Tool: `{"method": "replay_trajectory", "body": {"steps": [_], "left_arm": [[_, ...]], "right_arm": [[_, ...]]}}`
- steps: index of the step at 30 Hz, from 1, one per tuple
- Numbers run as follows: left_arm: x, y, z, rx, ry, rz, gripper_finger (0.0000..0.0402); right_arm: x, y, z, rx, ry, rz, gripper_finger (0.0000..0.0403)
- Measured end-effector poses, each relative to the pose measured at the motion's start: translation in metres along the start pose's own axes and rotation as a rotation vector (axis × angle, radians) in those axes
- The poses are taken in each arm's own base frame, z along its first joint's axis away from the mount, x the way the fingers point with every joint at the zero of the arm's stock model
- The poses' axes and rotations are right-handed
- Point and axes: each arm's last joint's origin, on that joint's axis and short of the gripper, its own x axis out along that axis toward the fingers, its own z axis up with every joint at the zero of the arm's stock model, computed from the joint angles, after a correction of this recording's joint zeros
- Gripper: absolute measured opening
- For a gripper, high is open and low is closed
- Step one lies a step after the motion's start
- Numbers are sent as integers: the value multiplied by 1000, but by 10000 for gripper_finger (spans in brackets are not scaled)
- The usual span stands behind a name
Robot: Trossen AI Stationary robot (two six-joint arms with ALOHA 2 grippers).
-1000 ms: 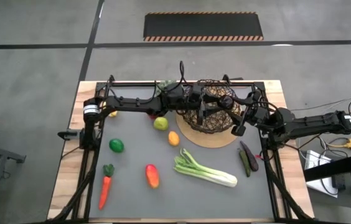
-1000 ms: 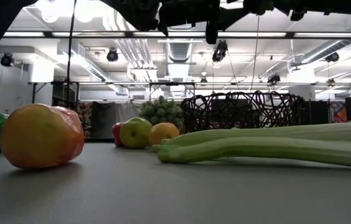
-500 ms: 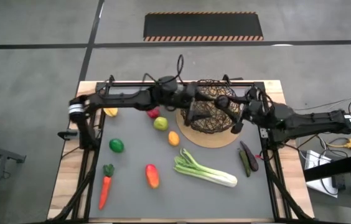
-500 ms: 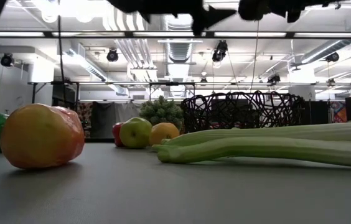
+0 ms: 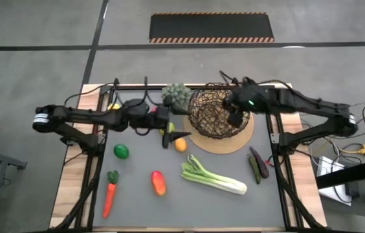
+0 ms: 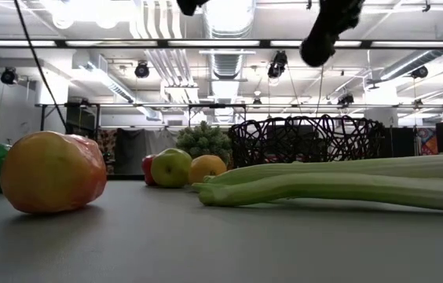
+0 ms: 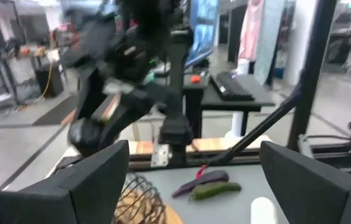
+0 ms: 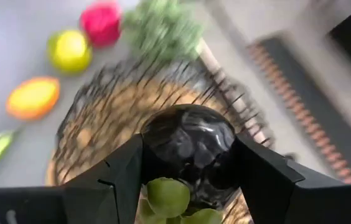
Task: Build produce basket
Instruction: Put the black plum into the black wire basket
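Start at the left of the table (image 5: 189,210), a grey top edged in pale wood. You will find the carrot (image 5: 109,195) there, its long axis running near to far with the green top toward the far side. The round green fruit (image 5: 121,151) sits beyond it. The red-orange fruit (image 5: 158,182), smooth and oval, lies to the carrot's right, also lengthwise near to far.

The left gripper (image 5: 171,136) hangs over the middle of the table with its fingers spread wide and nothing between them. The small orange fruit (image 5: 181,145) lies just beside its tips. The basket stands off to its right.

The leek (image 5: 212,177) lies near the front centre. Its long axis runs diagonally, green leaves to the left and white root end to the right and nearer the front edge. In the low view it appears as long, smooth, pale green stalks.

The basket (image 5: 216,115), a round bowl of dark open wire mesh, rests on a flat tan mat (image 5: 245,138) at the far centre. A bumpy green bunch (image 5: 176,94) sits at its left rim.

The right gripper (image 5: 237,118) is over the basket's right half, clamped on a glossy dark purple fruit (image 8: 188,149) with a green part below.

To the right of the mat, two slim dark pods (image 5: 257,164) lie side by side, lengthwise near to far.
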Motion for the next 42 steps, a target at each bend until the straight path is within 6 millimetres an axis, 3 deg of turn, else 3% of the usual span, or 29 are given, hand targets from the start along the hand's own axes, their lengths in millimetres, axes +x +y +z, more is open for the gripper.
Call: {"method": "replay_trajectory", "body": {"steps": [6, 13, 19, 25, 31, 37, 42], "left_arm": [[-26, -6, -4, -19, -90, -11, 341], [-42, -7, -3, -17, -143, -8, 341], [-45, -7, 0, -17, -152, -8, 341], [-46, -7, 0, -15, -154, -8, 341], [-46, -7, 0, -14, -155, -8, 341], [-46, -7, 0, -14, -155, -8, 341], [-46, -7, 0, -5, -155, -7, 341]], "right_arm": [[38, -18, 20, -57, 298, 178, 205], [98, -38, 19, -185, 605, 224, 205], [148, -56, 9, -231, 681, 349, 205], [187, -67, 8, -124, 636, 303, 205], [208, -64, 8, -43, 620, 269, 205], [225, -58, 4, 173, 666, 152, 205], [229, -54, 3, 201, 686, 108, 206]]}}
